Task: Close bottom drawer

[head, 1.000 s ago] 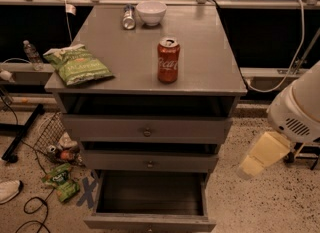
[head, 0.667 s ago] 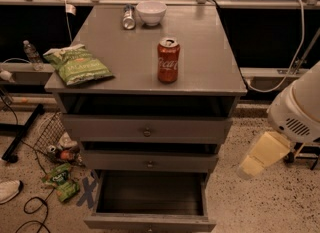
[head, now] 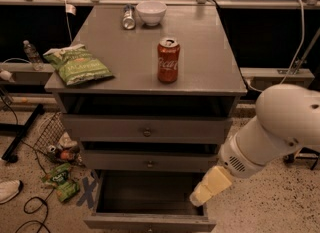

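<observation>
The bottom drawer point(head: 149, 222) is the lowest of three grey drawers and stands pulled far out, its dark inside point(head: 145, 193) open to view and its flat front at the picture's lower edge. The middle drawer point(head: 150, 161) and the top drawer point(head: 146, 129) each stand out a little. My gripper point(head: 207, 187), with pale yellow fingers at the end of the white arm point(head: 272, 132), hangs over the right side of the open bottom drawer, near its front right corner. It holds nothing that I can see.
On the cabinet top point(head: 210, 52) stand a red cola can point(head: 168, 59), a green chip bag point(head: 77, 65), a white bowl point(head: 151, 12) and a lying can point(head: 129, 17). On the floor to the left are a wire basket point(head: 52, 136), litter, cables and a shoe point(head: 9, 190).
My arm has swung left and down. The gripper has moved from the floor right of the cabinet to over the open bottom drawer's right side. The drawers have not moved.
</observation>
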Controlling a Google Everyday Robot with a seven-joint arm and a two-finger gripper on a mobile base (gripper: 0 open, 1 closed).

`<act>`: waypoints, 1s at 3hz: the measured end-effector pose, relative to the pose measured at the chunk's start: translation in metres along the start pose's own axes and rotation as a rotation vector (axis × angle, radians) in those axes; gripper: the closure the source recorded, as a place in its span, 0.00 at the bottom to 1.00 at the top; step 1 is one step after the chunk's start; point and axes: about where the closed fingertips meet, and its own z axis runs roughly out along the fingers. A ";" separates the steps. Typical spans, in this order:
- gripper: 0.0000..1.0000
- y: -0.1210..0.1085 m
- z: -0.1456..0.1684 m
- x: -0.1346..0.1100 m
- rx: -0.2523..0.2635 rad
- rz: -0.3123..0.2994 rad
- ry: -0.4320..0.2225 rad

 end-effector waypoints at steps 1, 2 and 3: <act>0.00 0.017 0.067 -0.003 -0.071 0.049 0.023; 0.00 0.031 0.137 -0.005 -0.123 0.123 0.054; 0.00 0.031 0.137 -0.005 -0.123 0.123 0.054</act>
